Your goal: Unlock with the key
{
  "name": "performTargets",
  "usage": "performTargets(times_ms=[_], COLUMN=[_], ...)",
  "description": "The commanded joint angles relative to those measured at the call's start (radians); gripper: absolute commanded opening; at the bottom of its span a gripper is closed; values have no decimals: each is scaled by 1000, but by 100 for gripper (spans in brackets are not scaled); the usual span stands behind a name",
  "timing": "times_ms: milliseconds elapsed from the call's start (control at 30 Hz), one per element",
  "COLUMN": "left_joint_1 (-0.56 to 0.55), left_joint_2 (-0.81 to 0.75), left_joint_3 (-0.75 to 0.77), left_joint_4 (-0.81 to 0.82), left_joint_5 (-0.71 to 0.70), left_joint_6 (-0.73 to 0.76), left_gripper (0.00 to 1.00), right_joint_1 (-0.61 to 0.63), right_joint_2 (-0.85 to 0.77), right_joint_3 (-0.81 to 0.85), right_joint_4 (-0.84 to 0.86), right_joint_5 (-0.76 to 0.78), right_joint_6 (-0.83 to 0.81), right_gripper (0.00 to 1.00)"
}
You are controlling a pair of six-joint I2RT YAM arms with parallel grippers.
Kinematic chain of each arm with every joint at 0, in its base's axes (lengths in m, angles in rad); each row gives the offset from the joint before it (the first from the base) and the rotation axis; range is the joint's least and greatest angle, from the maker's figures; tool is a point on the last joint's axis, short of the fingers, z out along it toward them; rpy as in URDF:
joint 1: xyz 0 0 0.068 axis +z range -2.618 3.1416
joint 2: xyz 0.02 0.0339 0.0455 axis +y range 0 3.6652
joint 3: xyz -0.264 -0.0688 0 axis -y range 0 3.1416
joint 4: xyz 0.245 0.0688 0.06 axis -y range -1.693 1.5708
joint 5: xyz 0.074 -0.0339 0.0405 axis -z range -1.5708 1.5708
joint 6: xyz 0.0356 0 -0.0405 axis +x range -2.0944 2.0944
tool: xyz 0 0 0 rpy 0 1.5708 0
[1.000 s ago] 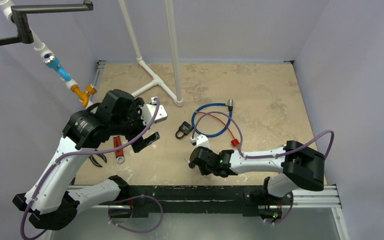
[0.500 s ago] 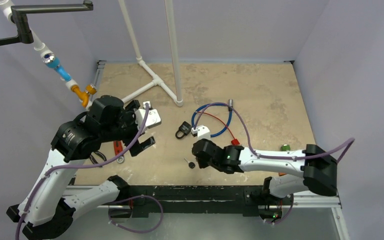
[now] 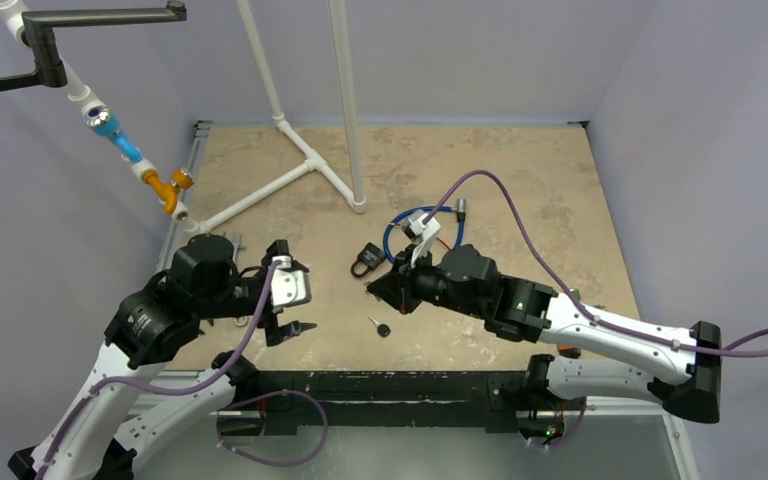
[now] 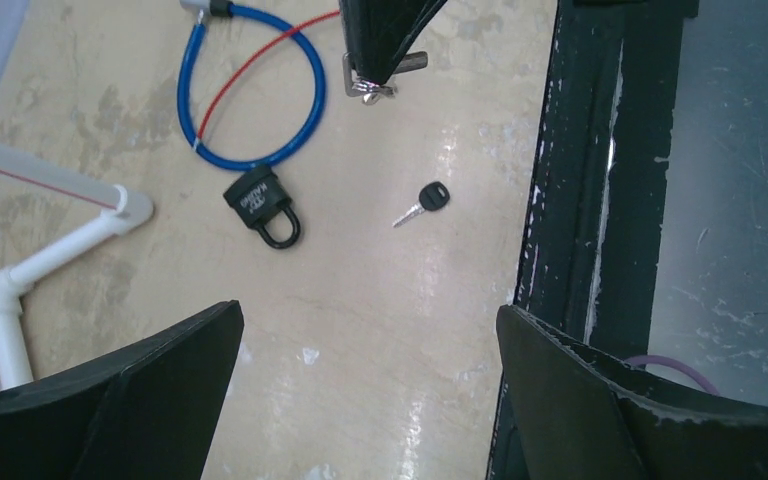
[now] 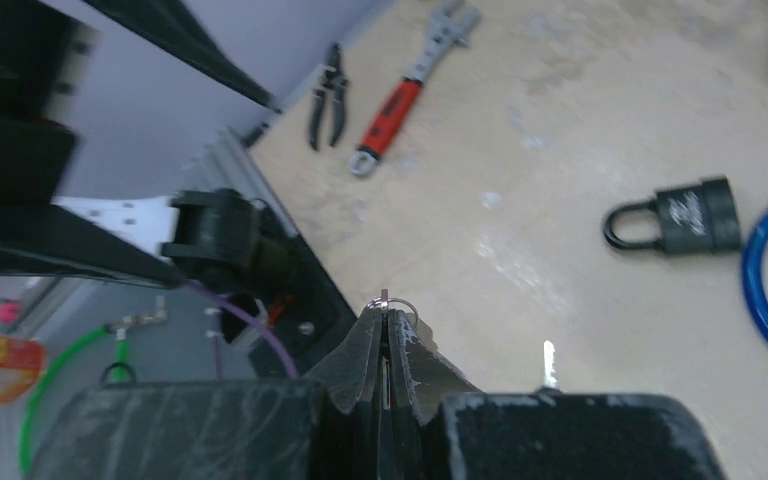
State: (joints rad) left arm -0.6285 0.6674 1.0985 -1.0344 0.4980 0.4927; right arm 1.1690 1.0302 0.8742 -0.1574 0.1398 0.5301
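The right gripper (image 3: 372, 290) reaches in from the lower right of the overhead view to the middle of the table (image 3: 520, 170). Its jaws are clenched tight, with a small silver ring (image 5: 390, 298) pinched at their very tips. In the left wrist view this metal piece shows just below the dark jaw tips at the top centre of the frame.

The key (image 3: 380, 326), silver-bladed with a black head, lies flat on the table just below the right gripper in the overhead view. It is apart from the gripper and near the black rail (image 3: 390, 385) along the table's near edge. The black padlock (image 3: 365, 260) lies flat a little above and left of the gripper, its shackle closed. It sits beside the lower edge of the coiled blue cable (image 4: 256, 163).

The left gripper (image 4: 368, 318) hangs over the lower left part of the table with its jaws spread wide and nothing between them. Its camera looks down on the padlock, the key and the cable.

In the right wrist view a red-handled wrench (image 5: 400, 100) and a pair of black pliers (image 5: 328, 95) lie side by side at the upper centre, well apart from the padlock. A white PVC pipe frame (image 3: 305, 160) stands on the upper left part of the table.
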Motion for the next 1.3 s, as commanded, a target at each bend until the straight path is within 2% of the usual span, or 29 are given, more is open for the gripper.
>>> performTargets(times_ms=[0,100,333,767,833,1067,1200,1267], left_joint_1=[3,3,2,-2,-5,-16,-16,-17], left_joint_2=[-1,21,36,31,36,37,29,28], left_joint_3=[3,34,58,38,40,23,5,-1], left_joint_4=[162,163,224,404,415,424,453,460], left_joint_5=[108,147,290,380,391,391,388,386], left_joint_6=[74,91,-32,-263,-278,-290,-311,-317], left_gripper=[100,100,100,99,95,69,61,48], right_joint_1=[-21,-29,-33,-35,-34,-35,-35,-35], right_joint_2=[-33,-28,16,73,81,94,101,104], right_joint_3=[106,129,196,267,269,270,264,260], right_joint_4=[151,215,286,345,358,405,437,450], right_joint_5=[-247,-316,-435,-485,-490,-488,-489,-491], right_joint_6=[-41,-21,11,30,35,42,52,57], right_gripper=[0,0,0,0,0,0,0,0])
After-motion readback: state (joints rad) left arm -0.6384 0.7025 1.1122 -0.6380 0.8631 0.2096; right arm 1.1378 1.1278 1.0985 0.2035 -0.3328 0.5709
